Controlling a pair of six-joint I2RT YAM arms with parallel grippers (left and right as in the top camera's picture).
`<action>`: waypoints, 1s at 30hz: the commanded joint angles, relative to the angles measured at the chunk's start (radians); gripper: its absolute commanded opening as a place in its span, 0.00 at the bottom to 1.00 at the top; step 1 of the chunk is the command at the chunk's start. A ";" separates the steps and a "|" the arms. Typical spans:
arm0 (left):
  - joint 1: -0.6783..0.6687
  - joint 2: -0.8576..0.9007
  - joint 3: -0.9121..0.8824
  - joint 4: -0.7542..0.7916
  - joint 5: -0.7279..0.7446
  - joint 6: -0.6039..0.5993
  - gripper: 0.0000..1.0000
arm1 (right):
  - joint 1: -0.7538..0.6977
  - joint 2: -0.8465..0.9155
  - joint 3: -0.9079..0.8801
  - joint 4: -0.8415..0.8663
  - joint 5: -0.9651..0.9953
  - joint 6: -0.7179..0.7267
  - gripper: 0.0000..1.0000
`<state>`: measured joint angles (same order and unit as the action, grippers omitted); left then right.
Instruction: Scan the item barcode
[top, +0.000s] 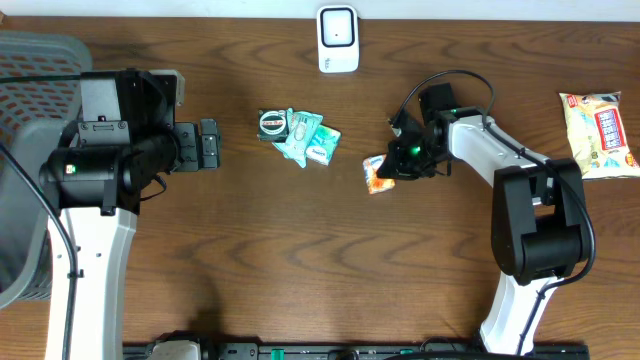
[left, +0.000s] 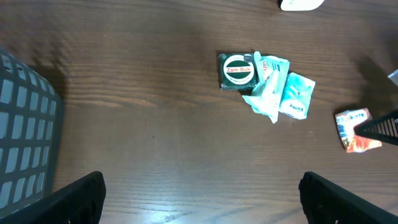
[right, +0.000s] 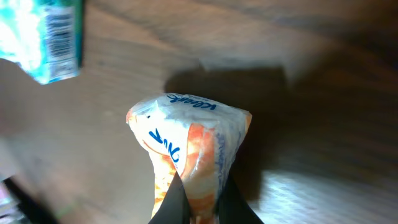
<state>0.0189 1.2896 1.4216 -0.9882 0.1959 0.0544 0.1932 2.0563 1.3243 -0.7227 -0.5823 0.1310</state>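
Observation:
A small orange and white packet (top: 377, 173) lies right of the table's middle; my right gripper (top: 393, 168) is shut on its near end. In the right wrist view the packet (right: 186, 140) is pinched and crumpled between the two black fingers (right: 173, 202), and my right gripper (right: 200, 208) sits at the bottom edge. The left wrist view shows the same packet (left: 356, 129) at far right. My left gripper (top: 208, 144) stands open at the left, holding nothing, its fingers (left: 81, 198) wide apart over bare wood. A white scanner (top: 338, 39) stands at the back edge. No barcode shows on the packet.
A pile of teal and white sachets (top: 310, 140) with a square green box (top: 272, 124) lies left of the packet. A large yellow snack bag (top: 598, 134) lies at the far right. A grey mesh basket (top: 30, 120) fills the left edge.

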 joint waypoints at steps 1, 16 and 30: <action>0.005 0.003 0.007 -0.002 -0.006 0.013 0.98 | -0.008 0.004 -0.005 -0.002 -0.183 -0.001 0.01; 0.005 0.003 0.007 -0.002 -0.006 0.013 0.98 | -0.147 -0.020 0.019 0.006 -0.944 -0.374 0.01; 0.005 0.003 0.007 -0.002 -0.006 0.013 0.98 | -0.173 -0.021 0.022 0.165 -0.980 -0.296 0.01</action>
<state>0.0189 1.2896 1.4216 -0.9886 0.1959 0.0544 0.0269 2.0563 1.3266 -0.5919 -1.5154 -0.2119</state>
